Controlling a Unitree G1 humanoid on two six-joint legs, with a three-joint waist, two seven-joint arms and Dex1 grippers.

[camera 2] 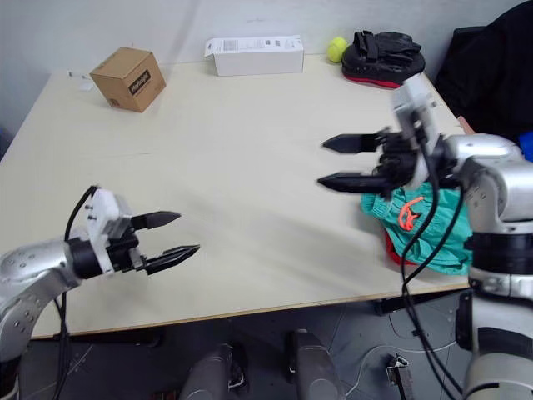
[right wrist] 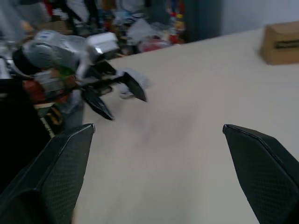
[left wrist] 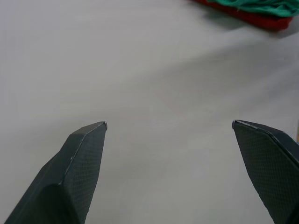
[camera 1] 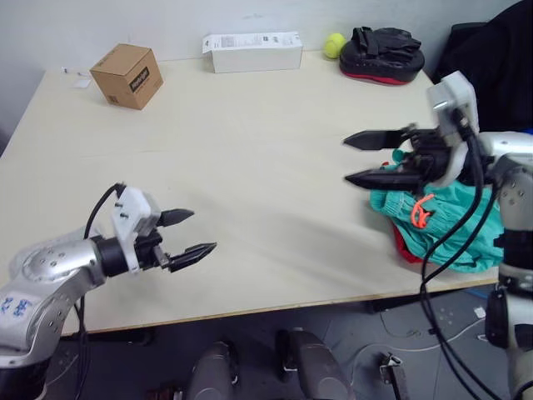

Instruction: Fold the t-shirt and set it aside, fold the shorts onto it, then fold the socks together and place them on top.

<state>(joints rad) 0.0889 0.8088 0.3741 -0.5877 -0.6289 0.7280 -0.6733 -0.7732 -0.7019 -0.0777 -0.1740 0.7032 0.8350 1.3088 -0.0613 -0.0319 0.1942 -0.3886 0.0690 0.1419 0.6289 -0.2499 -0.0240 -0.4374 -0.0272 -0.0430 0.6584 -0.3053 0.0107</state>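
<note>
Shorts [camera 1: 454, 223] bunched at surface's right front edge, on top of t-shirt [camera 1: 404, 247]; shirt mostly hidden, just a red strip showing under the teal. Right arm & cables cover part of the pile. Right tool [camera 1: 360, 159] wide open, empty, above surface [camera 1: 250, 150] just left of the pile. Left tool [camera 1: 191, 233] open, empty, near front-left. Far edge: cardboard box [camera 1: 127, 76], white box [camera 1: 252, 52], tennis ball [camera 1: 335, 45], black pad [camera 1: 381, 54]. Pale wall behind.

Robotics lab or workshop — plain pale worktable [camera 1: 250, 167] against a bare wall, loose cables on the floor, cluttered shelves [right wrist: 117, 18] beyond the table — cardboard box [camera 1: 127, 76].
</note>
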